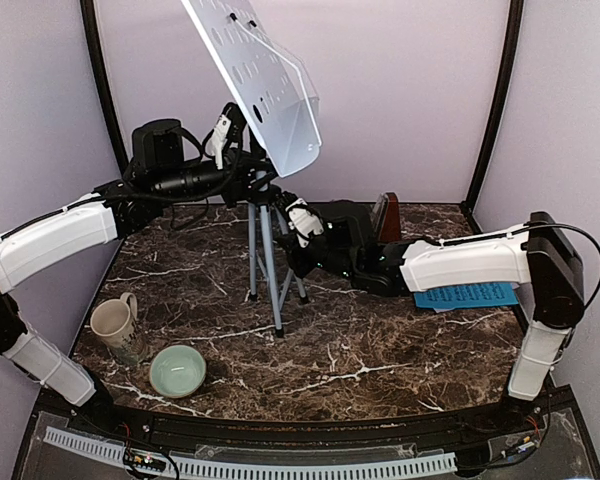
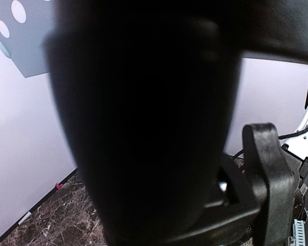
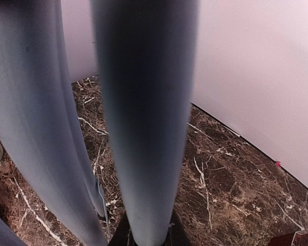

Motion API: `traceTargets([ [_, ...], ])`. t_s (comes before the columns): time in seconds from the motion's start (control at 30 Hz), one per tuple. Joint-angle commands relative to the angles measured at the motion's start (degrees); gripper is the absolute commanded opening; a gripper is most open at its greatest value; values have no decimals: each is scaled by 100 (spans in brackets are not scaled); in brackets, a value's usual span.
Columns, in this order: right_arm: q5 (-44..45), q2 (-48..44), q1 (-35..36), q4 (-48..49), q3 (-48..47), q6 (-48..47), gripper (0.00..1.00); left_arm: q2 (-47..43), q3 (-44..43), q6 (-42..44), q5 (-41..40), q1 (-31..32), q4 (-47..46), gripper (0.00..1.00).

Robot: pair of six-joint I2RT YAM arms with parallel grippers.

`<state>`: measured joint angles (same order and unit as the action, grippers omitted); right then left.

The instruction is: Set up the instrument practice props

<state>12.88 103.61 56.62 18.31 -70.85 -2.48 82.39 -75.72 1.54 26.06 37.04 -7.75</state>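
Two arms have hold of, or are at least pressed up against, the stand [image 1: 267, 262], which sits on its three legs a little left of centre in the back half of the worktop [image 1: 380, 350]. The left gripper [image 1: 235, 160] is up at the neck just under the tilted white desk [image 1: 265, 85], and I take it to be there to steady or set the desk's angle. Its own camera is blocked by something dark, so I cannot tell whether its jaws are closed. The right gripper [image 1: 298, 228] is high against the legs [image 3: 143, 128], probably bracing the tripod so it does not tip while the top is worked. Grey tubes fill its camera and dark fingertips show either side of one, so it seems to have hold of that tube. The metronome [image 1: 386, 215] stands at the back edge right of centre, just behind the right arm. The blue page [image 1: 470, 295] lies flat near the right edge, partly under that arm, not yet on the desk. I see no pink page. The mug [image 1: 113, 325] and bowl [image 1: 177, 371] sit by the front-left corner, well apart from the legs. Open room lies across the front and centre-right. The desk leans toward the back wall and overhangs the legs, so the stand looks top-heavy, and any swing of the right arm toward the page must clear the metronome.
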Motion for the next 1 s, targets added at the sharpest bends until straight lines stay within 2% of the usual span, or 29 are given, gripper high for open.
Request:
traceTargets([
  [0.0,983,-193,-516,35,199,-77,0,-355,-528,437,360,4,-620,0],
  [0.43,821,-101,-565,294,440,7,0,-167,-299,527,408,-2,-575,0],
  [0.53,722,-98,-557,295,440,45,0,-167,-274,532,401,3,-514,13],
  [0.83,667,9,-418,354,607,94,0,-203,-189,550,281,5,-409,33],
  [0.97,677,24,-395,336,616,109,0,-260,-158,591,221,3,-336,50],
])
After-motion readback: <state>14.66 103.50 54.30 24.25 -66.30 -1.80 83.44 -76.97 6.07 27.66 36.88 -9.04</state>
